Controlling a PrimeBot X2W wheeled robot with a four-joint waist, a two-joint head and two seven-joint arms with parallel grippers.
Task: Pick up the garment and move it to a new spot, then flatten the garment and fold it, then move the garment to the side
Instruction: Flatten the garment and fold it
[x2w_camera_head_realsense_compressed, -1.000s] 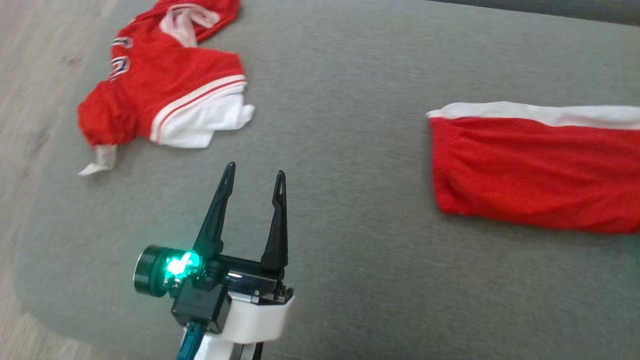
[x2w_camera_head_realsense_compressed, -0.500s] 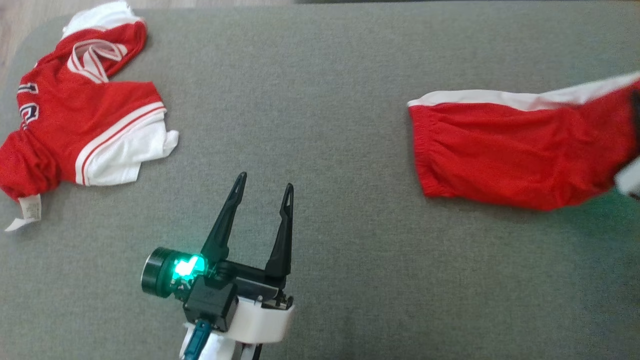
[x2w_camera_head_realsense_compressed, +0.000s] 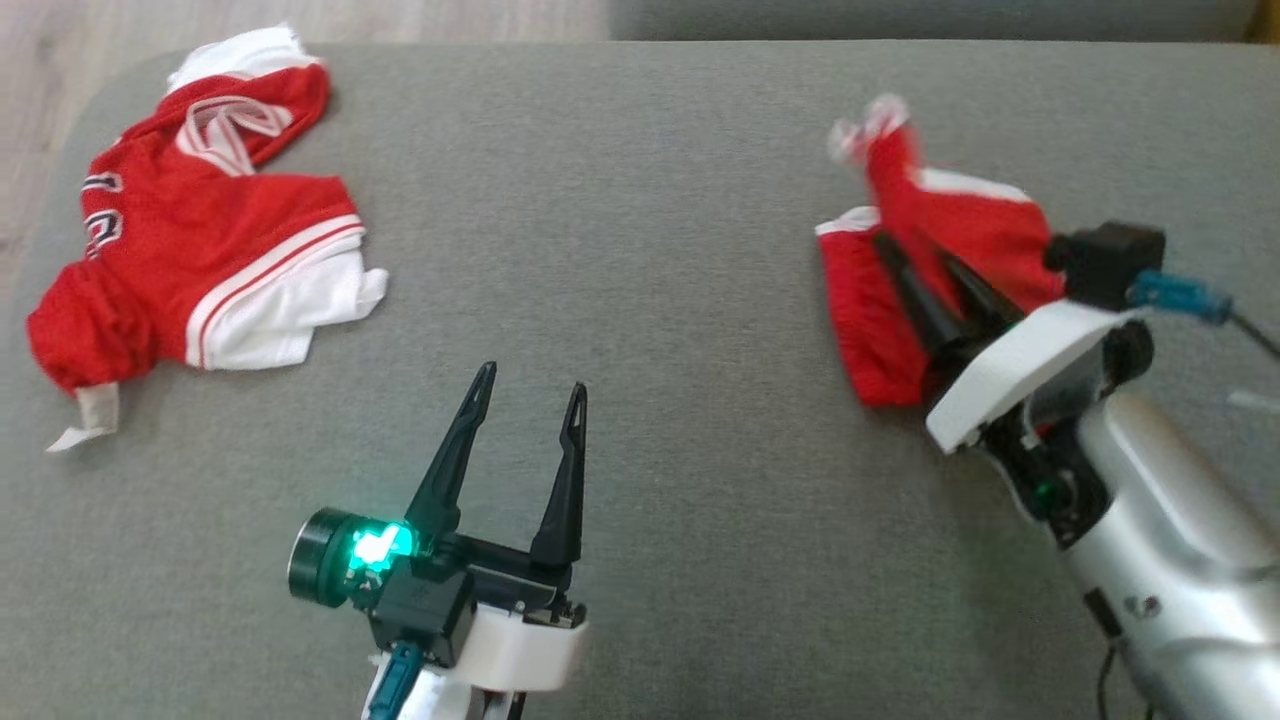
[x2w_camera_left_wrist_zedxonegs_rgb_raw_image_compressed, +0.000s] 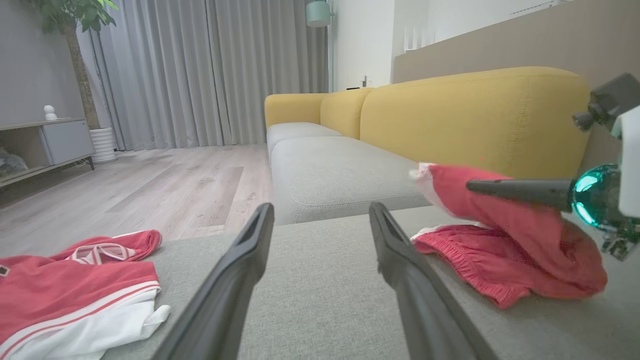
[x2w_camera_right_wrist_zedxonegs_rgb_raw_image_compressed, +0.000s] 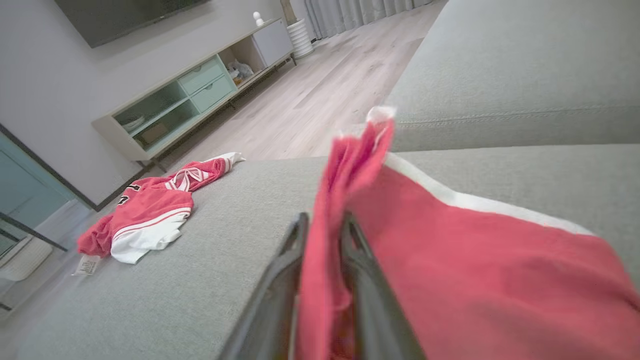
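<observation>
Head view: my left gripper (x2w_camera_head_realsense_compressed: 532, 378) sits low and left of centre. Its two dark fingers are spread wide with nothing between them, over the grey cushion (x2w_camera_head_realsense_compressed: 650, 200). A red-and-white jersey (x2w_camera_head_realsense_compressed: 200, 260) lies crumpled well off to that gripper's left, beyond its fingertips. My right gripper (x2w_camera_head_realsense_compressed: 912, 250) reaches in from the lower right. The red garment (x2w_camera_head_realsense_compressed: 960, 215) is bunched around its fingers, and one white-edged corner sticks up past the tips, blurred.

Left wrist view: the left fingers stand wide apart over the cushion. To their right the red garment sits in a heap on the cushion. A fold of it rises behind one finger of the right gripper, raised above the heap. The jersey lies to the left of the fingers.

Right wrist view: the right fingers stand only narrowly apart, with a band of red cloth running up between them and touching both. The rest of the garment spreads to their right on the cushion. I cannot tell whether the fingers pinch the fold or it merely lies between them.
</observation>
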